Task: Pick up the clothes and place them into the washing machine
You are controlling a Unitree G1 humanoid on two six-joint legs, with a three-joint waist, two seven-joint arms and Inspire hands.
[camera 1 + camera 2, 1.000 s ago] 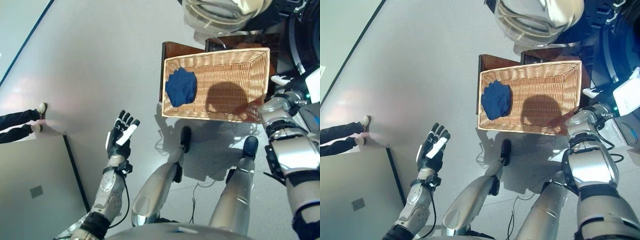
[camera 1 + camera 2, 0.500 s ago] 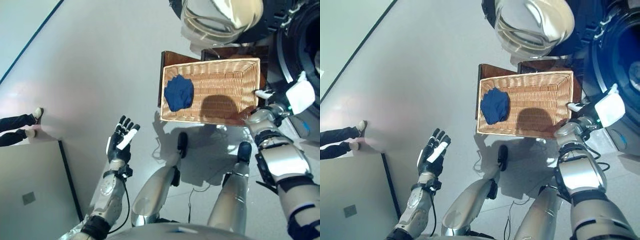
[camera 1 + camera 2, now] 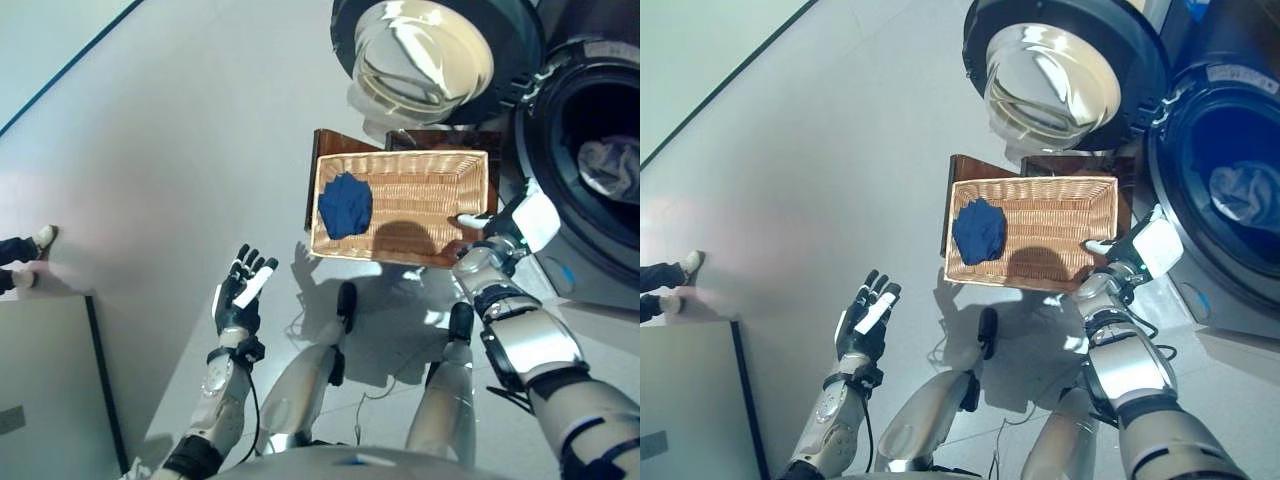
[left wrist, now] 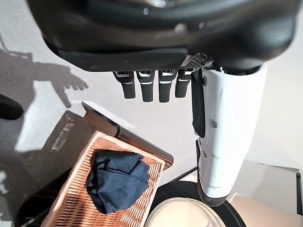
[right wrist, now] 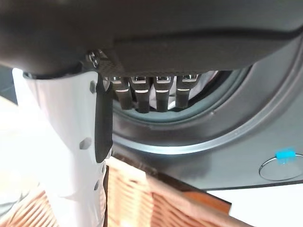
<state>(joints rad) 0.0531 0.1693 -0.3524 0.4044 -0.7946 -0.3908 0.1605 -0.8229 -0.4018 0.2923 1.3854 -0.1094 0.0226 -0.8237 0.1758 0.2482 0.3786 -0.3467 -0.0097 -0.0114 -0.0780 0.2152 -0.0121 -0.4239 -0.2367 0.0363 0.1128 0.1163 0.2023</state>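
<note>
Here, the robot's right hand (image 3: pixel 1137 248) hangs at the near right corner of a rectangular woven wicker basket (image 3: pixel 1060 195), between the basket and the drum opening of the dark front-loading washing machine (image 3: pixel 1230 190). Its own wrist view shows the fingers (image 5: pixel 144 92) straight and relaxed beside the white-covered thumb, holding nothing. The left hand (image 3: pixel 240 290) is raised well to the left over the pale grey floor (image 3: pixel 180 130), fingers spread and straight, also empty.

The basket rests on a low dark brown wooden stand (image 3: pixel 335 140) in front of the machine. Inside it, at the left end and far from the right hand, lies a crumpled dark blue garment (image 3: pixel 345 205); the rest of the basket is bare weave. The machine's round door (image 3: pixel 1055 70), with its shiny glass bowl, is swung open beyond the basket. A pale grey piece of cloth (image 3: pixel 1245 190) already lies inside the drum.

The blue garment looks soft, light and limp, so it would probably sag and trail when lifted. A grasp into the bunched middle of the heap seems most likely to gather it whole.

A small white label sits on the machine's top edge, but its print is too small to read. A person's shoes (image 3: pixel 675 280) show at the far left edge.
</note>
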